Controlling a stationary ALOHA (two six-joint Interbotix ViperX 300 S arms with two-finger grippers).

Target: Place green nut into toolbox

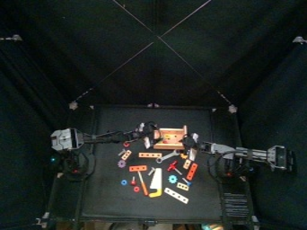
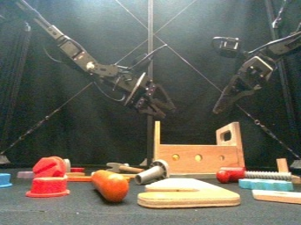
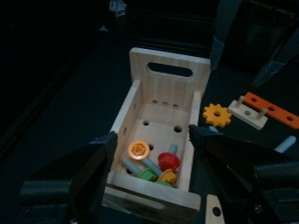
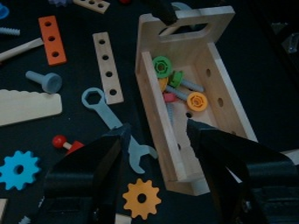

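The light-brown wooden toolbox [image 1: 171,137] stands at the table's back middle, large in the front view [image 2: 200,156]. The green nut [image 4: 162,66] lies inside it on the floor, near the handle-slot end, beside an orange nut [image 4: 197,102] and a red piece [image 4: 176,94]. In the left wrist view the green nut [image 3: 146,173] shows at the box's near end. My left gripper [image 3: 153,136] hangs open above the toolbox [image 3: 163,109] with nothing between its jaws. My right gripper [image 4: 156,136] is open too, raised over the box's wall [image 4: 176,131], high in the front view [image 2: 241,83].
Toy tools lie scattered around the box: an orange gear [image 4: 142,197], a blue gear [image 4: 17,168], a blue wrench [image 4: 111,114], a wooden bar [image 4: 107,66], an orange bar [image 4: 52,39]. A wooden saw [image 2: 188,193] and red pieces [image 2: 47,171] lie near the front edge.
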